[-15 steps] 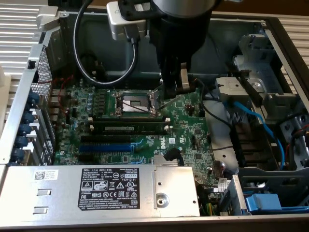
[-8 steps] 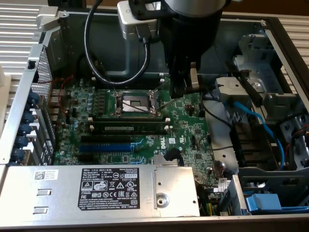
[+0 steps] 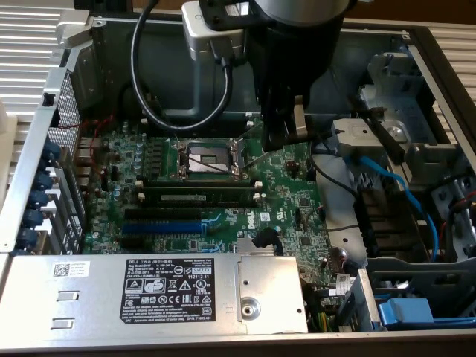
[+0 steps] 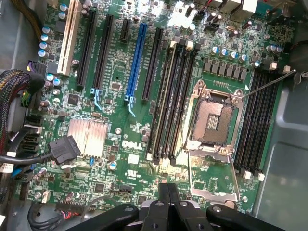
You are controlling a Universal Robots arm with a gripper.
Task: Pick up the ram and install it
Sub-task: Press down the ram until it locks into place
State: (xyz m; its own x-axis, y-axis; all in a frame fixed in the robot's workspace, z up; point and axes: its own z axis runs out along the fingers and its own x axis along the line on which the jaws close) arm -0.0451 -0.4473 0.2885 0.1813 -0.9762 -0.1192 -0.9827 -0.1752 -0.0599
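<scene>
**Green memory stick, in its slot: seating check**

Green circuit board, one item: the ram (image 3: pixel 197 195) stands on edge in a black slot just beside the processor socket (image 3: pixel 216 158), between the white end clips (image 3: pixel 256 197). In the wrist view it is the slot-length strip (image 4: pixel 161 101) with a pale edge, lying between the blue slot (image 4: pixel 137 62) and the socket (image 4: pixel 214 118).

Gripper (image 3: pixel 297 125): one, hanging above the motherboard (image 3: pixel 290 186) on the exterior view's right of the socket, apart from the ram. We see its fingers (image 4: pixel 163 192) pressed together with nothing between them.

Condition: we judge the stick placed, and the step in hand to be confirming that it is fully seated.

Handling notes:
- Any push should land on the top edge only and go straight down, never on the chips.
- Both ends should sink evenly; a tilted stick jams at the notch.
- Both clips should stand closed against the ends; we cannot tell whether they do.
- The thin socket lever (image 4: pixel 269 82) juts out nearby and could snag.
</scene>
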